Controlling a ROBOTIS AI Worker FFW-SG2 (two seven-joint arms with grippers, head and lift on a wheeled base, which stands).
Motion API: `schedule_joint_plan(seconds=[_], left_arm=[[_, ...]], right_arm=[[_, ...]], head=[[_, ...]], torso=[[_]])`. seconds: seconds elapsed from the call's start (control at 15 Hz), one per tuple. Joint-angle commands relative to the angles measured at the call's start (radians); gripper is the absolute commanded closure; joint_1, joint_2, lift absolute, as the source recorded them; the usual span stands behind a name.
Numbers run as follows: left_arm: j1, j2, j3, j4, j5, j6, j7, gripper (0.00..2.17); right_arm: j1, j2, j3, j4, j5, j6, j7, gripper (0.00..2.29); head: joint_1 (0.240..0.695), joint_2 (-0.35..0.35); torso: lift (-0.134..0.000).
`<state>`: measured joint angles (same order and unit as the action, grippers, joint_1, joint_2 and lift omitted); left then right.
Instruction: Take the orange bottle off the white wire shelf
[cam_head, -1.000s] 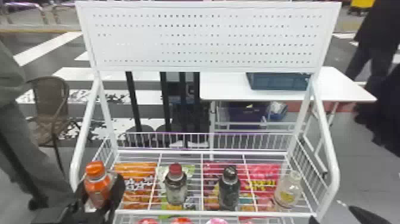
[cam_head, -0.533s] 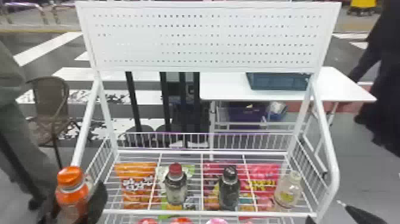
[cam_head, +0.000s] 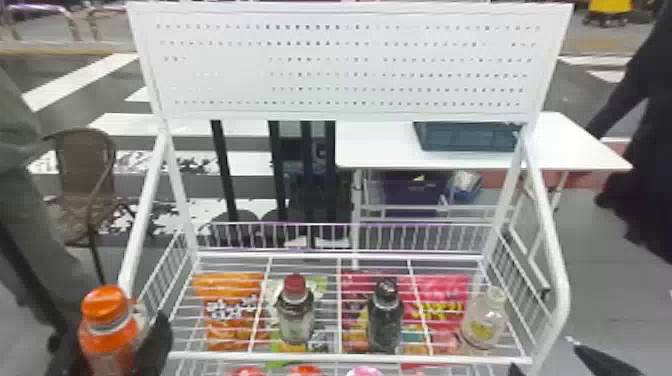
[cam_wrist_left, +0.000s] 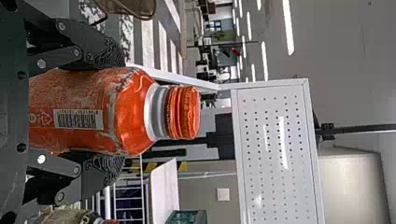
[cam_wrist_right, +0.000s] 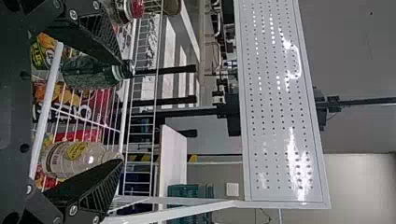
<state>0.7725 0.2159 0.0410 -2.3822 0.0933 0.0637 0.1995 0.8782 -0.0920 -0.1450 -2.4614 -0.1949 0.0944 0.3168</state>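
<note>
Lower left in the head view, the orange bottle (cam_head: 109, 334) hangs beside the white wire shelf (cam_head: 300, 356), seemingly off it, next needing a steady pull clear. In the left wrist view, the left claw (cam_wrist_left: 112, 112) clasps the bottle; in the right wrist view, the right claw (cam_wrist_right: 123, 114) gapes empty.

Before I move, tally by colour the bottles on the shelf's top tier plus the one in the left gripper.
Orange bottle, in the left gripper: 1
Red-capped bottle, on the white wire shelf: 1
Black-capped bottle, same tier: 1
Clear bottle, same tier: 1
Total: 4
</note>
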Motion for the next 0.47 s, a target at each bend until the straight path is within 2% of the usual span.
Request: schedule_joint_plan(seconds=[0.0, 0.4], left_arm=[[-0.001, -0.001, -0.001, 0.000, 0.003, 0.000, 0.000, 0.89], [-0.001, -0.003, 0.002, -0.005, 0.003, 0.000, 0.000, 0.89]], right_arm=[[0.004, 0.000, -0.001, -0.004, -0.003, 0.000, 0.004, 0.16], [0.005, -0.002, -0.001, -0.005, -0.008, 0.000, 0.002, 0.16]], head=[[0.499, 0.000], [0.499, 0.000]], torso=[[0.000], [0.000]])
